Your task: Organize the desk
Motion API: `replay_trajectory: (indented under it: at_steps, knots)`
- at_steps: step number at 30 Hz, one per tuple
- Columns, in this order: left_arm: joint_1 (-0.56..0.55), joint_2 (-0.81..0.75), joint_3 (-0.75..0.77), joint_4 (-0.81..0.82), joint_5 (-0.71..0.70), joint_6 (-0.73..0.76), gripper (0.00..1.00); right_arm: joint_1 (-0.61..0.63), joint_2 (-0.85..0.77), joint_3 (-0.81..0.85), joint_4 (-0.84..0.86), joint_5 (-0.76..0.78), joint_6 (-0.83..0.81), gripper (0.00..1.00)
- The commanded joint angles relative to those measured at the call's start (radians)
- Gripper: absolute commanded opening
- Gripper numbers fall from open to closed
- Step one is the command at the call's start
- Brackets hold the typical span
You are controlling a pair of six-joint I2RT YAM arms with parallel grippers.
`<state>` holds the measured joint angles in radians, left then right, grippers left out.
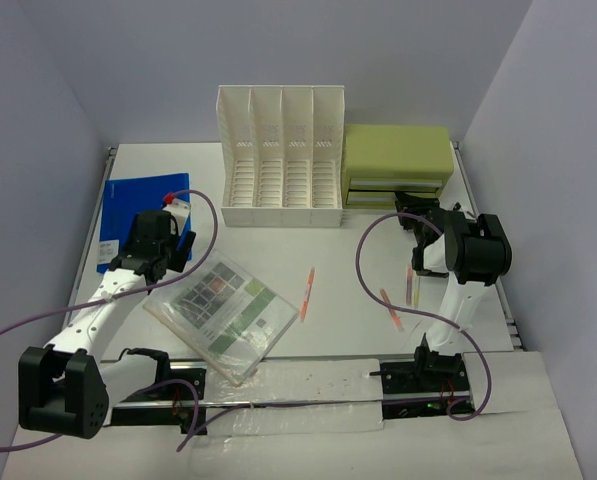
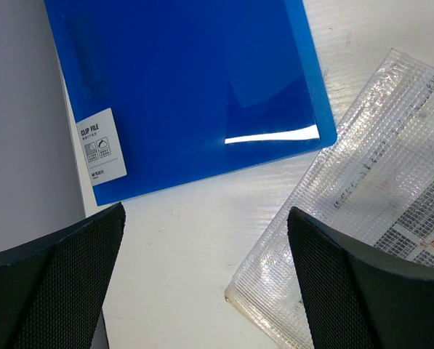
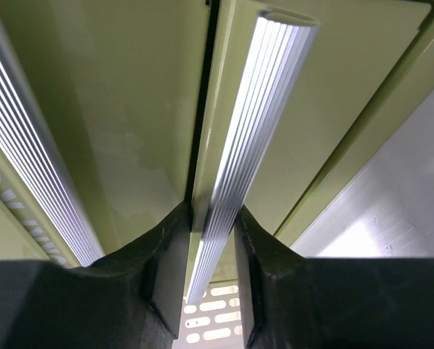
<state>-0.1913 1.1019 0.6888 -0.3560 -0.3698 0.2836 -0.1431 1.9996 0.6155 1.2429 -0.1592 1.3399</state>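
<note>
White slotted plastic marks the back: a file rack (image 1: 281,160) stands at the far edge of the tabletop (image 1: 328,250), with a green drawer box (image 1: 396,165) hard against its right side. A blue clip file (image 1: 138,205) lies flat at the far left. A clear mesh pouch (image 1: 225,312) with a printed sheet inside sits askew nearer the front, and a few orange pens (image 1: 307,293) lie scattered to the right. The tabletop is broad, flat and white, with thin metal rails along its sides (everything else stands on it). The left arm (image 1: 108,290) leans over the gap between file and pouch, the left jaws spread wide and holding nothing. The right arm (image 1: 468,260) reaches to the drawer box. There the right jaws are closed in on a ribbed silver handle (image 3: 246,145), one finger on each side.
</note>
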Motion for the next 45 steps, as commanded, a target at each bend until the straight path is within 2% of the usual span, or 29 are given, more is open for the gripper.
replay_trajectory:
  at_steps: [1, 18, 45]
  knots:
    - [-0.005, 0.001, 0.013, 0.002, -0.007, 0.003, 0.99, -0.013, 0.011, 0.013, 0.066, 0.004, -0.004, 0.32]
    - [-0.005, -0.005, 0.015, -0.003, 0.005, 0.003, 0.99, -0.022, -0.032, -0.067, 0.072, -0.008, 0.019, 0.18]
    - [-0.005, -0.034, 0.019, -0.015, 0.037, 0.0, 0.99, -0.023, -0.206, -0.371, 0.141, -0.084, 0.035, 0.16]
